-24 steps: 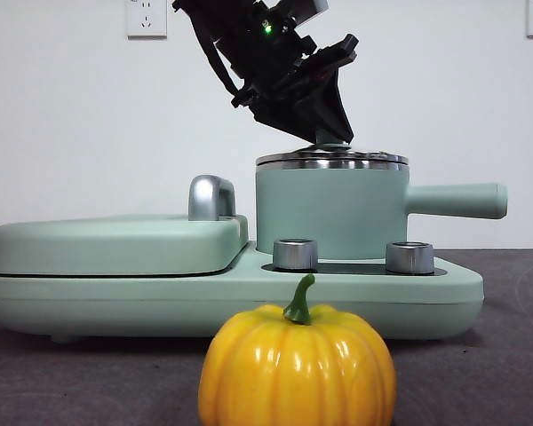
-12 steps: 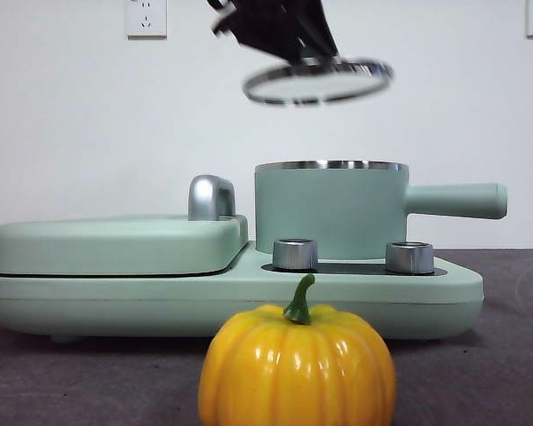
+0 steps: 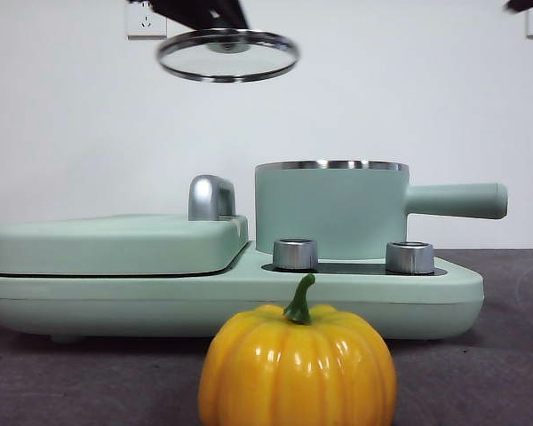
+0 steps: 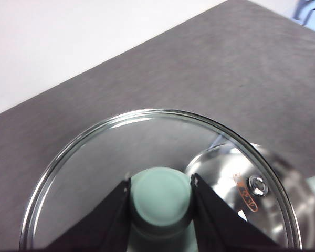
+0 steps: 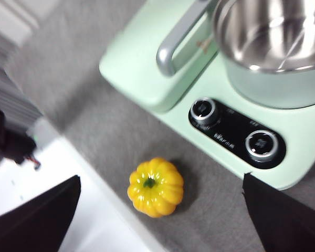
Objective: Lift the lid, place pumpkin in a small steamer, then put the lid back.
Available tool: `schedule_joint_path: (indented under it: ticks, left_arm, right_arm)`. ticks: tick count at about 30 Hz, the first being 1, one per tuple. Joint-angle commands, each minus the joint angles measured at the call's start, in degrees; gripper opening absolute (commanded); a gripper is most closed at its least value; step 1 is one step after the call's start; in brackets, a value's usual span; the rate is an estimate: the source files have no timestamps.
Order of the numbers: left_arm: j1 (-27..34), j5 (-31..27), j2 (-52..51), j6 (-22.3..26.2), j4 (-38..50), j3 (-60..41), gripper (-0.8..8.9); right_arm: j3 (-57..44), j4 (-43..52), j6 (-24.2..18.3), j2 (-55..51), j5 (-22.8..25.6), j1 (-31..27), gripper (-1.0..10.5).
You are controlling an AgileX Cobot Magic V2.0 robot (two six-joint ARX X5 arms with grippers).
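While the left pincer (image 4: 160, 195) pinches the lid (image 3: 227, 55) by its green knob, holding it up high and roughly level, left of the open pot (image 3: 330, 209), the right pincer (image 5: 160, 210) hangs above the desk (image 5: 121, 126) with jaws spread wide over the pumpkin (image 5: 156, 187), which sits in front of the cooker (image 3: 231, 288).

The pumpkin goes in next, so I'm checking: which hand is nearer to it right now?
Probably right. The right hand hovers open above the pumpkin, which lies between its jaws in the wrist view. The left hand is high up, shut on the lid, left of the small steamer.
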Motion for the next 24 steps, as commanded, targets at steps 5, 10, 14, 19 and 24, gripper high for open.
schedule_joint_path:
  ticks: [5,10,14,19,24]
  left_arm:
    - [4.50,0.17,-1.18,0.26,-1.07,2.03,0.14]
    - [7.37,0.22,-1.18,0.68,-2.14,2.01,0.14]
    - [9.16,0.22,-1.18,0.68,-2.16,2.01,0.14]
    - [10.29,0.24,-1.18,0.66,-2.01,2.01,0.14]
    - [10.67,0.28,-1.18,0.66,-1.90,2.01,0.14]
  right_arm:
    - [2.84,0.68,3.65,11.43,11.50,15.87,4.9]
    - [3.45,1.07,5.40,19.82,14.45,22.21,4.9]
    - [3.87,1.29,5.79,25.68,15.91,24.98,4.9]
    - [3.87,2.64,5.95,31.56,16.26,26.71,5.0]
    - [3.85,5.95,6.38,35.85,17.14,27.85,5.8]
